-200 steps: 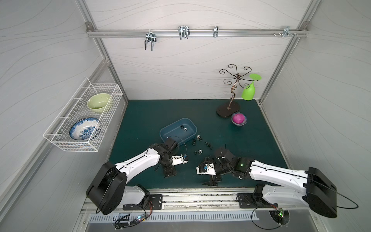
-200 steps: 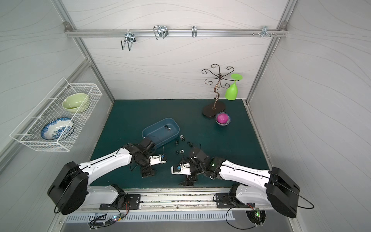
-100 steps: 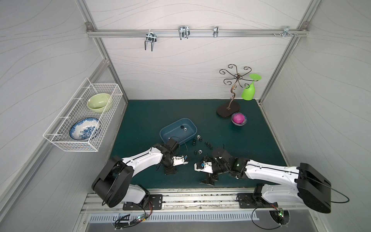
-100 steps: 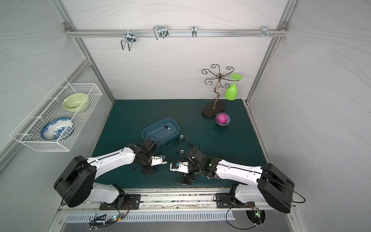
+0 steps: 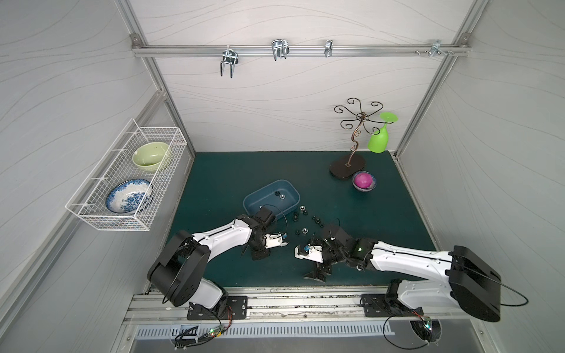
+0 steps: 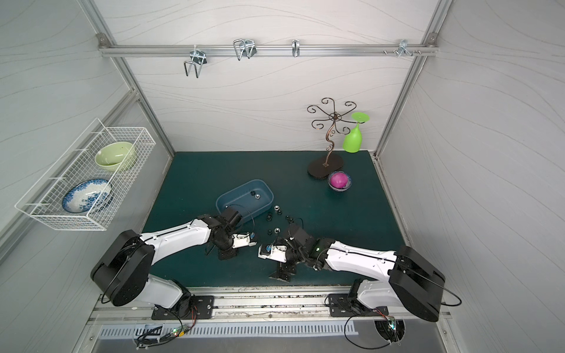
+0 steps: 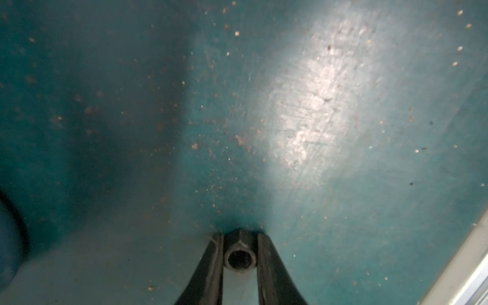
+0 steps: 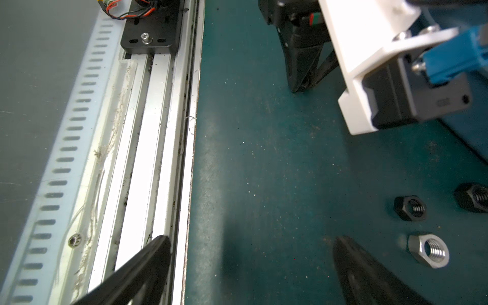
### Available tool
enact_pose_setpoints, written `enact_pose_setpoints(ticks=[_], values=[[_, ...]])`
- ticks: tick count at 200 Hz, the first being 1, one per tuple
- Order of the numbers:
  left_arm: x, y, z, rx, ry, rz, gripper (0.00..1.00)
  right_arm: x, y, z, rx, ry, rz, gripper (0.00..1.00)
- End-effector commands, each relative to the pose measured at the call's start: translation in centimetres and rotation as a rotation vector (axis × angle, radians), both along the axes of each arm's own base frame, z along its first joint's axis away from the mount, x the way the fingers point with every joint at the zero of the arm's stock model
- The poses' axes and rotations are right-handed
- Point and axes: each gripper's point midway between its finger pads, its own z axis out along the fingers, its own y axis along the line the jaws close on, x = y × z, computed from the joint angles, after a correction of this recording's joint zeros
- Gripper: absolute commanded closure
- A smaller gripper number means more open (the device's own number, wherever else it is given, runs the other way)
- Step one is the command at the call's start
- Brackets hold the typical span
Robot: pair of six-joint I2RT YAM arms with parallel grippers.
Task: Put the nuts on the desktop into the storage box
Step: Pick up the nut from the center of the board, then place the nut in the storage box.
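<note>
My left gripper (image 7: 239, 237) is shut on a black nut (image 7: 239, 257), its tips down on the desktop (image 5: 214, 183); in both top views it (image 5: 258, 253) (image 6: 227, 255) stands in front of the storage box (image 5: 253, 198) (image 6: 224, 198). Two nuts (image 5: 279, 194) lie inside the box. Several loose nuts (image 5: 304, 230) (image 6: 276, 229) are scattered right of the box. My right gripper (image 5: 316, 273) (image 8: 250, 253) stands open near the front edge, nothing between its fingers. A silver nut (image 8: 429, 250) and a black nut (image 8: 410, 207) lie just beside one finger.
An aluminium rail (image 8: 158, 132) runs along the desktop's front edge, close to my right gripper. At the back right stand a metal scroll stand (image 5: 348, 166), a green glass (image 5: 379, 140) and a bowl with a magenta ball (image 5: 363, 181). A wire basket (image 5: 128, 177) hangs on the left wall.
My left gripper has closed from wide open onto a black nut on the desktop. The right gripper has drifted slightly left and stayed open.
</note>
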Motion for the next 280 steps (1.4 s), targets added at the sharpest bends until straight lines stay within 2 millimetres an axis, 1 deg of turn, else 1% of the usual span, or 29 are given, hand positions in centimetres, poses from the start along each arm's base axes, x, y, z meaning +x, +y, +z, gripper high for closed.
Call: enact_pose_setpoints(ticks=[1, 23, 46, 60, 86, 114, 132, 152, 162, 170, 178, 191, 207, 223, 235, 259, 280], values=[[-1.8, 0.9, -0.7, 0.038, 0.069, -0.016, 0.76, 0.1, 0.1, 0.2, -0.020, 0.013, -0.009, 0.01], [-1.7, 0.6, 0.2, 0.023, 0.065, -0.014, 0.76, 0.1, 0.1, 0.3, -0.021, 0.012, -0.007, 0.01], [-1.2, -0.2, 1.9, -0.015, 0.051, -0.007, 0.76, 0.1, 0.3, 1.1, -0.007, 0.016, -0.012, 0.01], [-0.6, -0.7, 3.2, -0.036, 0.032, 0.006, 0.76, 0.4, 0.4, 1.8, 0.011, 0.020, -0.041, 0.01], [-0.1, -1.4, 5.9, -0.057, 0.026, 0.009, 0.76, 1.5, 0.7, 3.6, 0.060, 0.017, -0.134, 0.01], [1.0, -1.7, 9.1, -0.055, -0.009, -0.005, 0.75, 2.0, 1.1, 6.1, 0.120, 0.023, -0.175, 0.01], [1.8, -2.0, 10.9, -0.056, -0.036, -0.026, 0.75, 2.8, 1.2, 7.7, 0.148, 0.008, -0.223, 0.01], [3.2, -2.3, 12.3, -0.059, -0.061, -0.031, 0.75, 3.5, 1.3, 9.2, 0.161, -0.013, -0.256, 0.01], [4.2, -2.4, 13.2, -0.069, -0.079, -0.026, 0.75, 3.7, 1.4, 9.8, 0.166, -0.016, -0.268, 0.01], [5.0, -2.5, 13.7, -0.078, -0.090, -0.021, 0.75, 3.8, 1.5, 10.2, 0.170, -0.014, -0.268, 0.01], [6.3, -2.6, 14.5, -0.086, -0.114, -0.013, 0.75, 3.8, 1.6, 10.4, 0.174, -0.013, -0.266, 0.01], [8.2, -2.5, 15.2, -0.088, -0.139, 0.001, 0.75, 3.9, 1.9, 10.8, 0.183, -0.016, -0.269, 0.01], [10.4, -2.3, 15.7, -0.081, -0.159, 0.021, 0.75, 4.7, 2.2, 11.1, 0.187, -0.036, -0.293, 0.01], [12.3, -2.1, 16.0, -0.077, -0.152, 0.048, 0.75, 6.5, 2.7, 11.7, 0.202, -0.050, -0.386, 0.01], [13.4, -2.2, 15.7, -0.078, -0.133, 0.062, 0.75, 7.8, 3.2, 12.1, 0.218, -0.060, -0.442, 0.01], [15.5, -1.9, 14.5, -0.072, -0.104, 0.106, 0.75, 10.9, 3.7, 12.5, 0.240, -0.094, -0.601, 0.01], [17.3, -1.1, 12.9, -0.067, -0.083, 0.158, 0.75, 12.6, 3.9, 12.2, 0.232, -0.099, -0.698, 0.01]])
